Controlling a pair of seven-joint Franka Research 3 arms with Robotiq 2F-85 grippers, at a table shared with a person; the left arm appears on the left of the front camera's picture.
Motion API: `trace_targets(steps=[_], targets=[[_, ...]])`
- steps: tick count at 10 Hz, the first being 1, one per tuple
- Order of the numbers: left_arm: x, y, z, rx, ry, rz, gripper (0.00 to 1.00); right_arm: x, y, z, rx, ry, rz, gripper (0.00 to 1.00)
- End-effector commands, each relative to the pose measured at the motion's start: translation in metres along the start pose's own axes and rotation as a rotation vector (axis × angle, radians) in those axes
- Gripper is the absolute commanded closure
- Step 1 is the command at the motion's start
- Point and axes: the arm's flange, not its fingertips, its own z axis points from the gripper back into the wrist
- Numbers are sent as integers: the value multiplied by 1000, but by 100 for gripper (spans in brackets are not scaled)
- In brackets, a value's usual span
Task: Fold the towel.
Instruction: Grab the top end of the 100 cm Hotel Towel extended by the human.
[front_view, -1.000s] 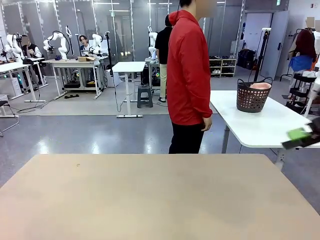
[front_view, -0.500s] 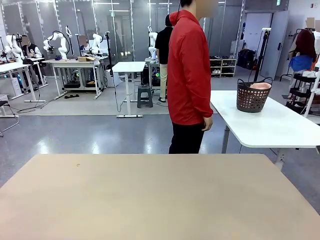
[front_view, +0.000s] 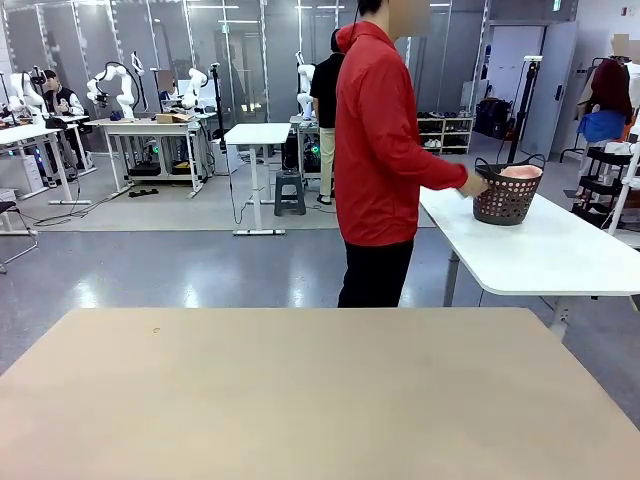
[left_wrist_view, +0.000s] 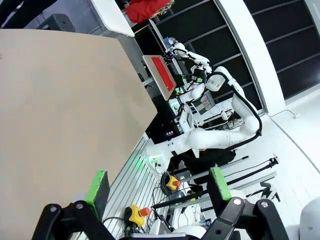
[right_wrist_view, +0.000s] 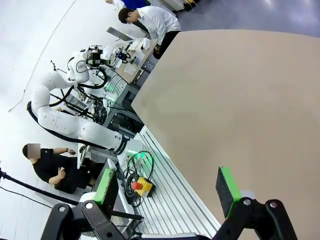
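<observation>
Clearly, towel (front_view: 521, 172) lies in basket (front_view: 503, 203), far from tools (left_wrist_view: 158, 183) (right_wrist_view: 167, 184)

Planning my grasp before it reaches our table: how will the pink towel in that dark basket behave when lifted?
Probably floppy: the towel sits bunched in a soft mound at the basket rim, so it should drape and sag from any pinch. Likely light, since it crumples into that one basket. Matte cloth, so probably not slippery.

Left claw (left_wrist_view: 159, 185) and right claw (right_wrist_view: 167, 183) both hover with green-padded jaws spread wide apart.
</observation>
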Motion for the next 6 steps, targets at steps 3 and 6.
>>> trace_targets(steps=[3, 6], targets=[[-2, -1, 2, -17, -3, -11, 0, 0, -1, 1, 11, -6, 24, 0], [-2, -1, 2, -17, -3, -11, 0, 0, -1, 1, 11, -6, 24, 0]])
